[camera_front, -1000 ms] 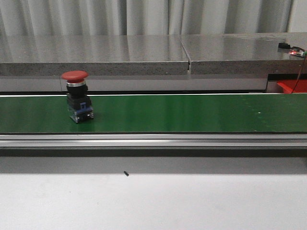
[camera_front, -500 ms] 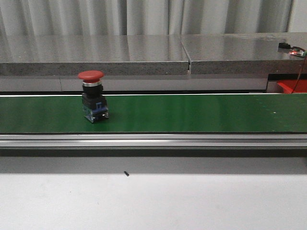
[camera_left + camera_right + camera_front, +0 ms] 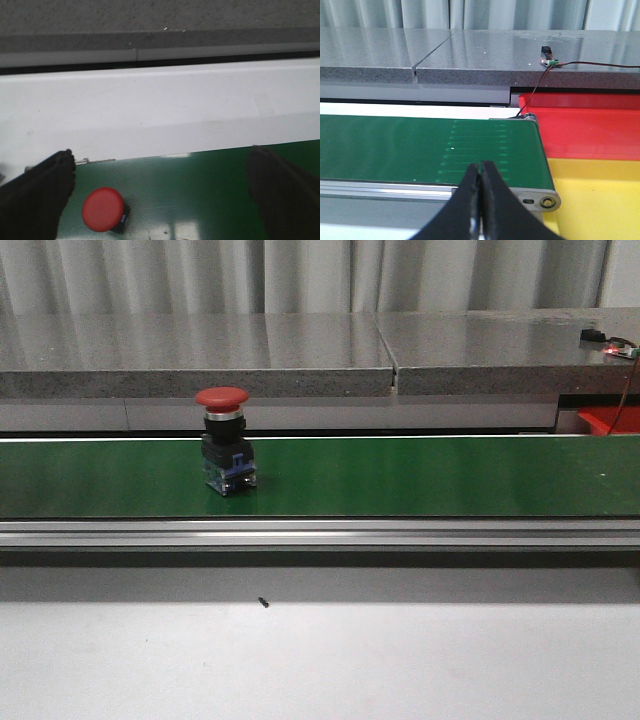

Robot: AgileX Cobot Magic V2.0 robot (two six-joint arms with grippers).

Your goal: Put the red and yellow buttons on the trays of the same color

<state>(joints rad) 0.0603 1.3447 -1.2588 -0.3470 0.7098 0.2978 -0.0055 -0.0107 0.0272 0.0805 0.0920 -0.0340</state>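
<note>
A red button [image 3: 224, 440] with a mushroom cap on a black and blue body stands upright on the green belt [image 3: 400, 475], left of its middle. Seen from above in the left wrist view, the red button [image 3: 103, 209] lies between the wide-apart fingers, close to one of the fingers [image 3: 37, 197]; my left gripper [image 3: 160, 200] is open over the belt. My right gripper [image 3: 480, 172] is shut with nothing in it, near the belt's right end. Beside that end lie the red tray [image 3: 585, 127] and the yellow tray [image 3: 600, 200]. No yellow button is in view.
A grey stone counter [image 3: 300, 350] runs behind the belt, with a small wired device [image 3: 549, 56] on it. An aluminium rail [image 3: 320, 532] edges the belt's front. A white table [image 3: 320, 660] with a tiny dark speck [image 3: 263, 602] lies before it.
The red button has travelled rightward along the belt, from the far left toward the middle. Neither arm appears in the front view.
</note>
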